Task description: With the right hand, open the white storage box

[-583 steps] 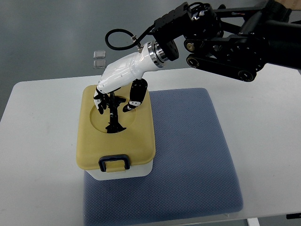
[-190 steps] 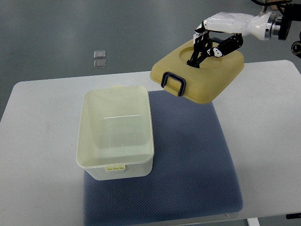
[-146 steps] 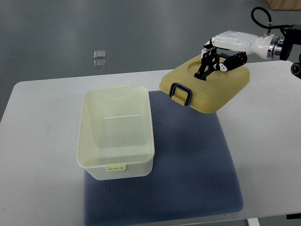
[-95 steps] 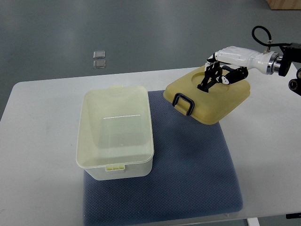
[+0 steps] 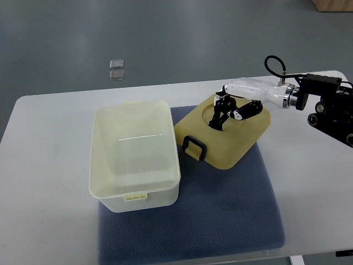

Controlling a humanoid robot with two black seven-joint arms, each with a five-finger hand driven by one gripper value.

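The white storage box [image 5: 135,196] stands open on the left part of the blue mat [image 5: 220,210], its inside bare. Its tan lid [image 5: 240,141] with a black clasp [image 5: 194,147] is held tilted above the mat just right of the box. My right hand [image 5: 227,109], white with black fingers, comes in from the right edge and stays shut on the lid's black handle in the round recess. The left arm does not show.
The mat lies on a white table [image 5: 44,165]. Two small clear squares [image 5: 116,69] sit on the grey floor beyond the table's far edge. A tan box corner [image 5: 333,4] shows at the top right.
The lid came off the box, was carried up and to the right, and has since come down leftward toward the mat beside the box, still in my right hand.
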